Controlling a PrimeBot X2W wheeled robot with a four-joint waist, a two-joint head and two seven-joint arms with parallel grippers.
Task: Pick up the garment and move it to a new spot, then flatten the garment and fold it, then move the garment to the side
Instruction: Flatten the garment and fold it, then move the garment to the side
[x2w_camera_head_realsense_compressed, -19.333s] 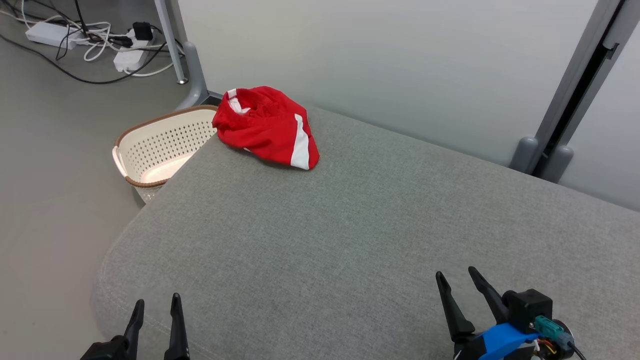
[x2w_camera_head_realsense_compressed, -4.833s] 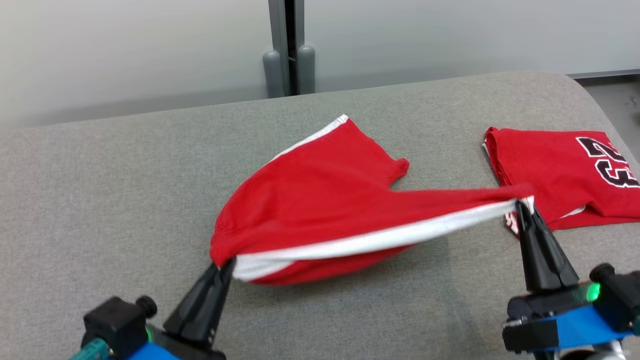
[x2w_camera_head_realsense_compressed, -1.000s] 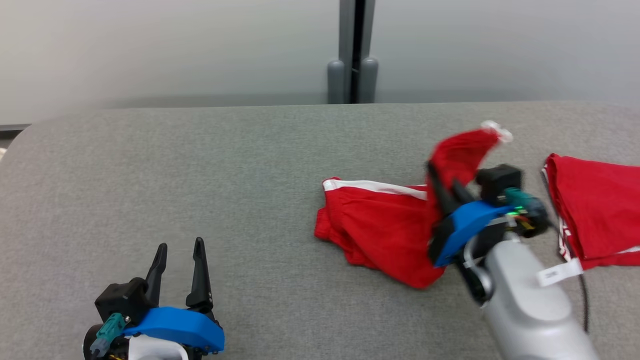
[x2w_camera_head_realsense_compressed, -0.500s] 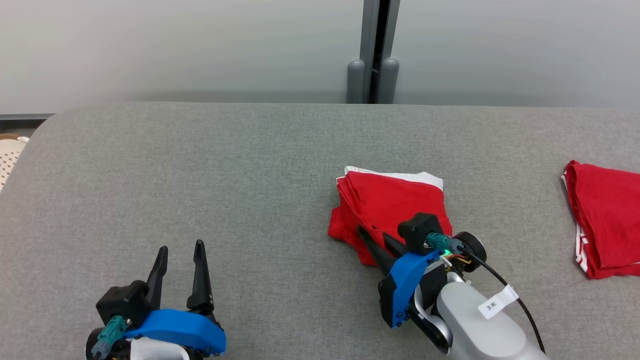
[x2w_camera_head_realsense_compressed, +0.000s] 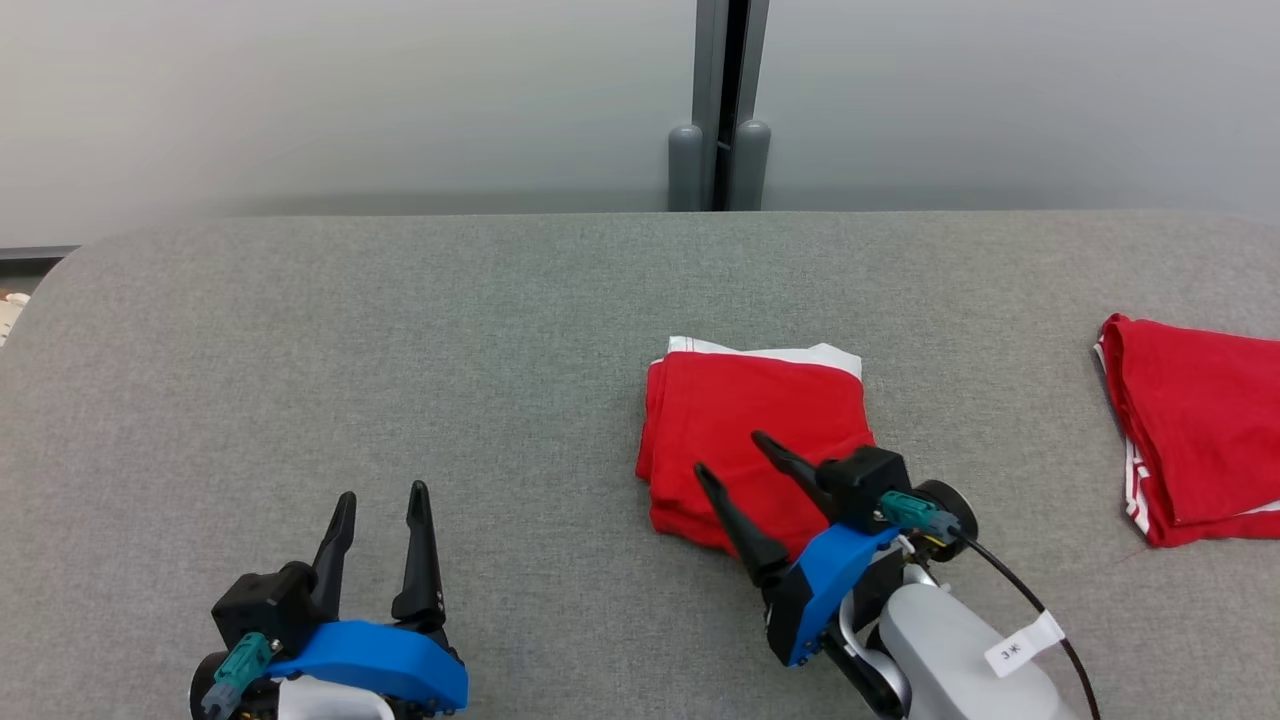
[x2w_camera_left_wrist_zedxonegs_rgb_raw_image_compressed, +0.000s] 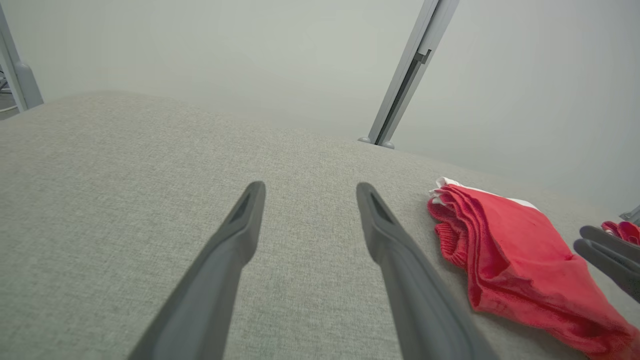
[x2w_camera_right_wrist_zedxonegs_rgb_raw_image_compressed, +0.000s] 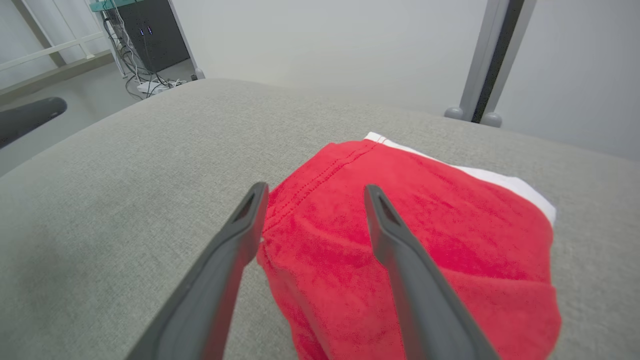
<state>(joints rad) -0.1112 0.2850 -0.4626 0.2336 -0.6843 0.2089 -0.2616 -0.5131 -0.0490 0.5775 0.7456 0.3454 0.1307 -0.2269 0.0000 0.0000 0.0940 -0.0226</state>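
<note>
Garment (x2w_camera_head_realsense_compressed: 760, 410), folded red cloth, lies on grey padded counter (x2w_camera_head_realsense_compressed: 400, 350) under spread right claw (x2w_camera_head_realsense_compressed: 728, 452). Folding looks done; you regrasp, shift it aside.

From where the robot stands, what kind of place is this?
Probably a lab or test room: plain partition panels joined by a metal post, a dark equipment cabinet with loose cables on the floor, and a grey padded bench holding a folded red garment.
</note>
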